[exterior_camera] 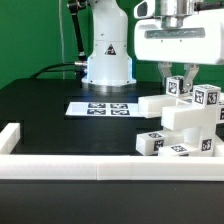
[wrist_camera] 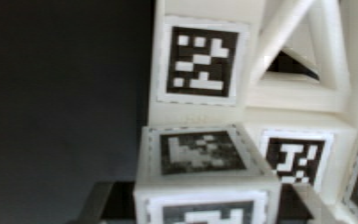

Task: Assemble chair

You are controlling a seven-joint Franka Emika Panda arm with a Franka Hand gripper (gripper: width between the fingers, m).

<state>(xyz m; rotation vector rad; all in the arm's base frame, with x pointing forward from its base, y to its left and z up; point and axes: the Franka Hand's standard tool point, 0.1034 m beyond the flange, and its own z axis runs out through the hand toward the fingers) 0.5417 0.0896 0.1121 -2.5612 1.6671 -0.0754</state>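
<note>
The black table [exterior_camera: 45, 110] fills the exterior view, a white rail [exterior_camera: 60, 160] along its lower edge. At lower right stands the partly built chair [exterior_camera: 185, 125]. Centre, the marker board [exterior_camera: 100, 108]. Upper right, the gripper [exterior_camera: 178, 82] pinches narrowly on a tagged chair piece [exterior_camera: 177, 86].

One partly built chair [exterior_camera: 185, 120], one loose tagged block [exterior_camera: 150, 144], one marker board [exterior_camera: 100, 108], one gripper [exterior_camera: 180, 80].
</note>
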